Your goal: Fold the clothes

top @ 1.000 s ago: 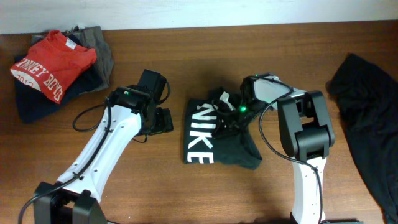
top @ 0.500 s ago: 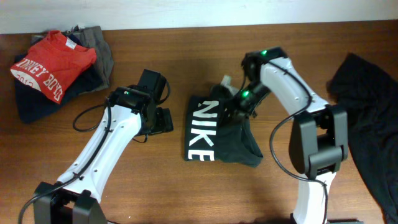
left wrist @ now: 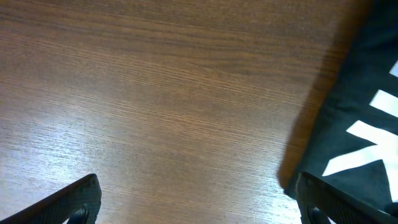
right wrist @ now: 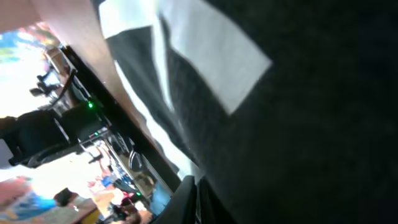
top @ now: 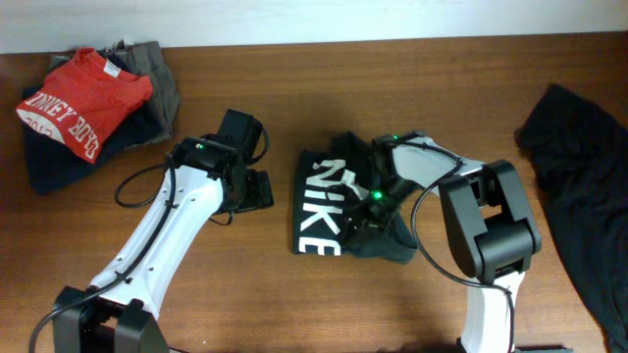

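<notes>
Black T-shirt, lettering lengthwise far to near

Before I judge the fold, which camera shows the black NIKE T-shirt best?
Overhead: most of the black NIKE T-shirt shows, bunched on the table, lettering readable. The left wrist view catches only one edge with bits of lettering. The right wrist view is too close: just dark fabric and white patches.

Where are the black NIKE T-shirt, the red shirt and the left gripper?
black NIKE T-shirt (top: 316,208), overhead view, on the white lettering.
red shirt (top: 86,98), overhead view, on its top face.
left gripper (top: 261,189), overhead view, midway between its fingertips.
</notes>
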Available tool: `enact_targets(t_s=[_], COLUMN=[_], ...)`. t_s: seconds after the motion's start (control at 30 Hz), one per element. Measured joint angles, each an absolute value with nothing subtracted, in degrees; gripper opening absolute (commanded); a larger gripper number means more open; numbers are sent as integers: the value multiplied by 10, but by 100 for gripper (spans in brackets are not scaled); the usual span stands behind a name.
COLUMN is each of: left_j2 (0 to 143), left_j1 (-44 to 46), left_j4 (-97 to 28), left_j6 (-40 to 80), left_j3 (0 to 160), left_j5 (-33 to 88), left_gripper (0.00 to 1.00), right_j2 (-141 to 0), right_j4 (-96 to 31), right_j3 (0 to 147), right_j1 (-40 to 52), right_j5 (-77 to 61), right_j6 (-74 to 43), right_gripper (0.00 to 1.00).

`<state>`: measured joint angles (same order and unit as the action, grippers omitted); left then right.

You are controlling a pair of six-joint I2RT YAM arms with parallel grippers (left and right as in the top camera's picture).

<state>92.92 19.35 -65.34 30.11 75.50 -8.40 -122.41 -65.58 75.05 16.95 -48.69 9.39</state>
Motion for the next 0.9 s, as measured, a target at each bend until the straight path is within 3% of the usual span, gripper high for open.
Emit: enact_targets(t_s=[0.23,0.37,0.63,0.7,0.83,0.9], left_j2=[929,929,929,929,929,929], left_j1=[194,194,194,194,194,194], left_j4=[-653,-654,-653,-653,-654,-653], left_j6=[301,301,301,301,301,301], left_j3=[755,755,755,755,755,755], left_j5=[-84,-84,-84,-84,-84,-84], left_gripper=[99,99,99,99,99,99], right_j2=[-1224,-1216,-1127,-1115,-1125,-1137], right_j4=[-643,-701,-754,-735,-690,-671], right_j3=[743,796,964,977,978,978], right_j1=[162,161,133,120,107,107], right_j5=[-499,-500,-458,-451,-439,-435], right_j6=[90,88,81,73,53,38], right_gripper=[5,6,31,30,7,4])
